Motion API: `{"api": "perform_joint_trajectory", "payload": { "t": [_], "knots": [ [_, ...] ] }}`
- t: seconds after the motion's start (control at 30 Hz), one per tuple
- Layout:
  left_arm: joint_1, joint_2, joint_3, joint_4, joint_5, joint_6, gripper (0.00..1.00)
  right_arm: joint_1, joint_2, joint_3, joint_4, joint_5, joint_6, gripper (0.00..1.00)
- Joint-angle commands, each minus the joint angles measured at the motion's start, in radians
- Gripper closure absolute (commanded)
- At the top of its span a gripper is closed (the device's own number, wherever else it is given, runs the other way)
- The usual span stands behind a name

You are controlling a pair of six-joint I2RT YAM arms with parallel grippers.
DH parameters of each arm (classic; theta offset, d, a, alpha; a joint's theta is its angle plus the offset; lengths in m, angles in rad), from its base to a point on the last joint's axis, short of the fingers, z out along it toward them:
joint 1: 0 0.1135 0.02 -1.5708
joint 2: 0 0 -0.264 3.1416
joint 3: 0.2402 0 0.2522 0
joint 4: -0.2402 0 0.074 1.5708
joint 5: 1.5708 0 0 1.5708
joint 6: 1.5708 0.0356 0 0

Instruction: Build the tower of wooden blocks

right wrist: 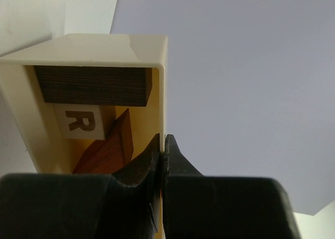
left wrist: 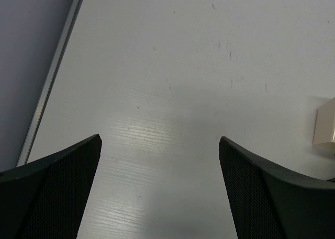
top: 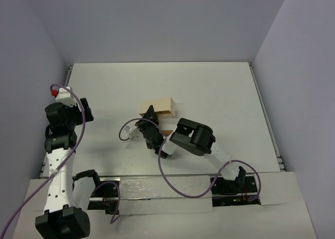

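Observation:
My right gripper (right wrist: 163, 145) is shut on the thin side wall of a pale wooden box (right wrist: 104, 45). The box's open side faces the wrist camera. Inside it are a dark brown bar (right wrist: 94, 84), a tan cube marked R (right wrist: 81, 121) and a reddish-brown block (right wrist: 107, 150). In the top view the box (top: 159, 106) sits mid-table with the right gripper (top: 149, 117) at its near left end. A small tan piece (top: 166, 132) shows beside the right wrist. My left gripper (left wrist: 159, 145) is open and empty over bare table at the far left (top: 84, 109).
The box's corner (left wrist: 325, 125) shows at the right edge of the left wrist view. A metal rail (left wrist: 52, 77) runs along the table's left edge. Purple walls enclose the white table (top: 209, 92). Cables loop near the arm bases.

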Motion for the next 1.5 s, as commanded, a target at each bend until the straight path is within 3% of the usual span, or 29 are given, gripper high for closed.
{"api": "perform_joint_trajectory", "payload": {
  "t": [0.0, 0.13, 0.27, 0.4, 0.57, 0.7, 1.13, 1.3, 1.47],
  "knots": [
    [0.009, -0.005, 0.047, 0.017, -0.007, -0.008, 0.01, 0.014, -0.015, 0.068, 0.45, 0.037, -0.105, 1.0],
    [0.009, -0.011, 0.045, 0.02, 0.002, -0.007, 0.01, 0.057, 0.07, 0.134, 0.453, 0.028, -0.141, 1.0],
    [0.009, 0.002, 0.054, 0.007, -0.013, -0.008, 0.01, 0.005, -0.042, 0.083, 0.451, 0.046, -0.082, 1.0],
    [0.012, -0.01, 0.038, 0.031, -0.001, -0.007, 0.01, 0.003, 0.029, 0.218, 0.451, 0.079, -0.111, 1.0],
    [0.013, 0.013, 0.053, 0.009, -0.01, -0.009, 0.01, 0.014, -0.05, 0.112, 0.45, 0.112, -0.01, 1.0],
    [0.013, -0.001, 0.043, 0.026, 0.01, -0.005, 0.01, 0.039, 0.016, 0.153, 0.453, 0.095, -0.057, 1.0],
    [0.016, -0.001, 0.044, 0.019, 0.013, -0.004, 0.01, -0.053, -0.194, 0.141, 0.45, 0.125, -0.026, 1.0],
    [0.015, 0.004, 0.043, 0.022, 0.017, -0.004, 0.01, -0.09, -0.302, 0.056, 0.45, 0.103, -0.003, 1.0],
    [0.015, 0.012, 0.048, 0.014, 0.019, -0.003, 0.01, -0.083, -0.312, 0.048, 0.45, 0.111, 0.009, 1.0]
  ]
}}
